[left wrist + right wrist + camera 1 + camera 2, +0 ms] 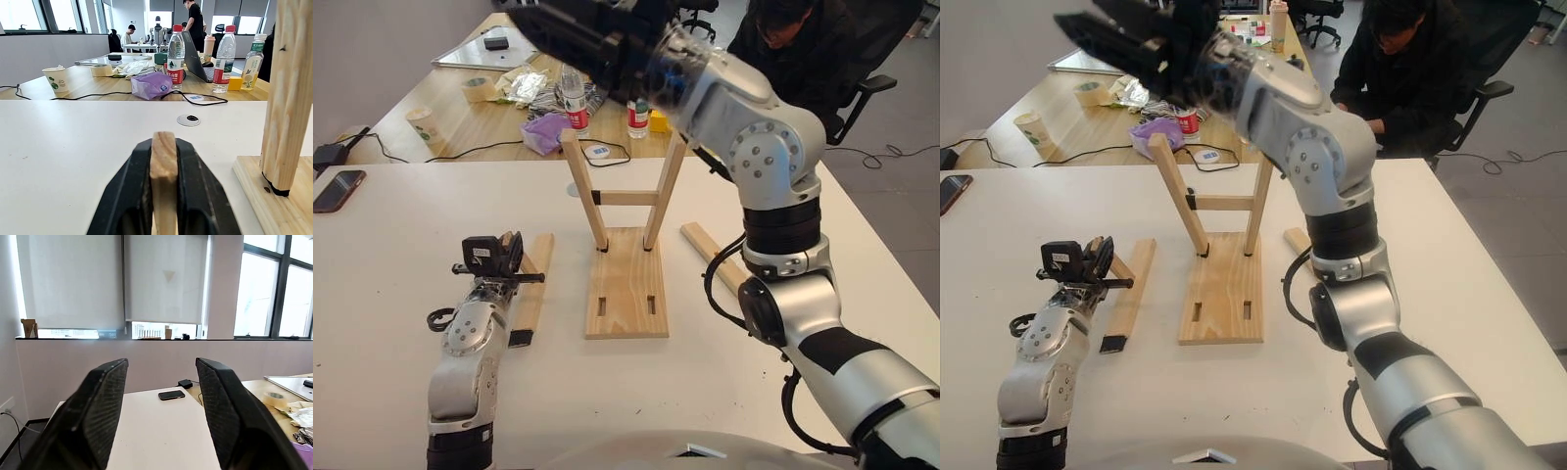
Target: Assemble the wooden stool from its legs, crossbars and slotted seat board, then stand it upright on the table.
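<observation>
My left jaws are clamped on a short crossbar that sticks up from a loose leg point(530, 289) that lies flat on the desk point(391, 294), just left of the seat board point(626, 323). The leg's long axis runs away from me, parallel to the board. The empty near slots point(603, 305) sit close beside it, so my left arm is nearer. My right jaws hang open, high above the standing legs point(585, 186).

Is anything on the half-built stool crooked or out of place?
Only slightly: the two fitted legs splay apart above the seat board instead of standing parallel, perhaps by design. Nothing looks broken or spilled.
</observation>
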